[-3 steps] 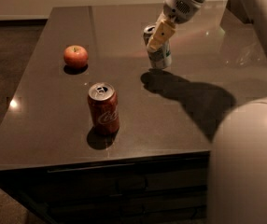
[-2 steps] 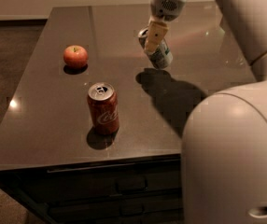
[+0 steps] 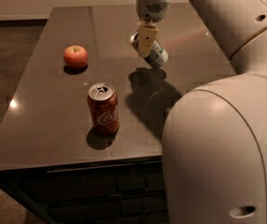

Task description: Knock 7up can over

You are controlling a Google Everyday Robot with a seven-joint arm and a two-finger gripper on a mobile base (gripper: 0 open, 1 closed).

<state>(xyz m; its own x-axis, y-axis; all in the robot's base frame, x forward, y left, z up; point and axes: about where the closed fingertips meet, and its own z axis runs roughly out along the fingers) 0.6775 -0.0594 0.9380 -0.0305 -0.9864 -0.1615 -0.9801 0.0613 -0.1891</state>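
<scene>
The 7up can [image 3: 156,55], silvery-white with green markings, leans steeply to the left at the back middle of the dark table [image 3: 49,106], its top toward the upper left. My gripper [image 3: 146,40] hangs from above right in front of it, its pale fingers [image 3: 145,39] over the can's upper part and hiding part of the top. The can's lower end sits near the table surface.
A red cola can [image 3: 103,108] stands upright near the table's front. A red apple [image 3: 75,56] lies at the left. My white arm [image 3: 217,139] fills the right side and hides that part of the table. The table's front edge runs just below the red can.
The can has tipped over further to the left. My gripper has moved left with it, and the arm has swung further into view.
</scene>
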